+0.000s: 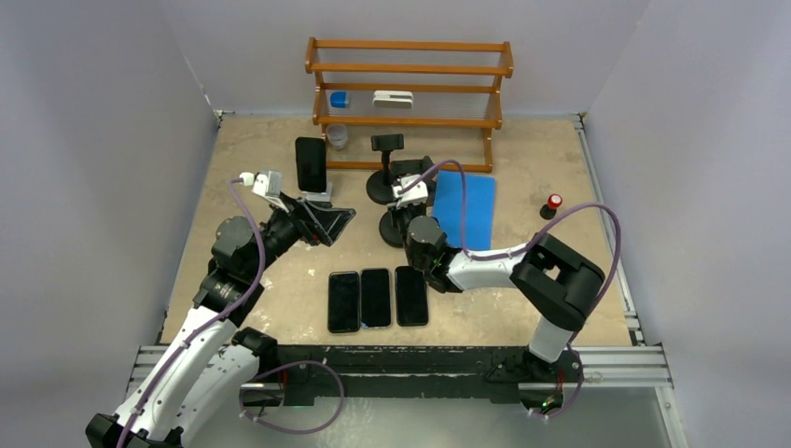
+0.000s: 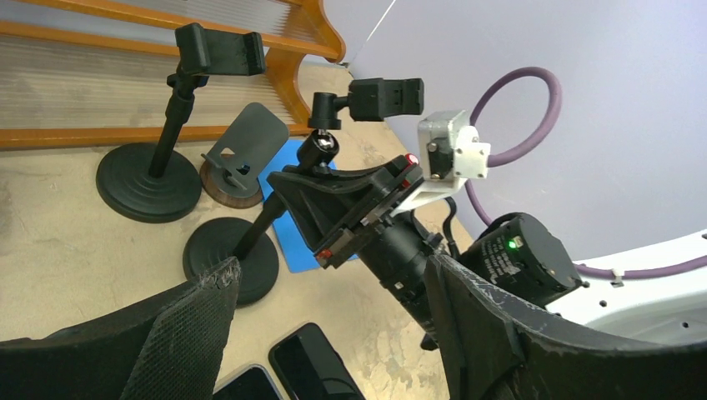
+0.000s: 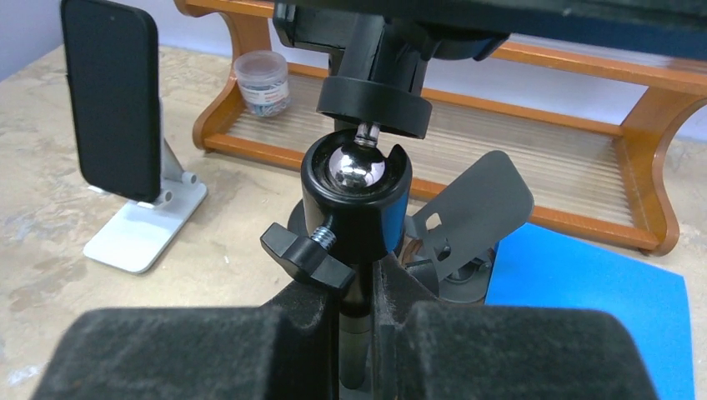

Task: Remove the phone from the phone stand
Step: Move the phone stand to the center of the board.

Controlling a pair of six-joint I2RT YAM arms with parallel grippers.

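Observation:
A black phone (image 1: 311, 164) stands upright on a white stand (image 1: 319, 195) at the back left; it also shows in the right wrist view (image 3: 112, 96) on that stand (image 3: 142, 225). My left gripper (image 1: 325, 222) is open and empty, just in front of and to the right of the white stand. In the left wrist view its fingers (image 2: 192, 333) spread wide. My right gripper (image 1: 403, 207) is shut on the pole (image 3: 357, 321) of a black clamp stand (image 2: 385, 98) whose clamp holds nothing. Its round base (image 1: 396, 230) rests on the table.
Three phones (image 1: 376, 297) lie flat side by side at the front. A second black clamp stand (image 1: 385, 177), a grey plate stand (image 3: 479, 200) and a blue mat (image 1: 466, 207) lie behind. A wooden rack (image 1: 409, 84) stands at the back, a red button (image 1: 554, 202) to the right.

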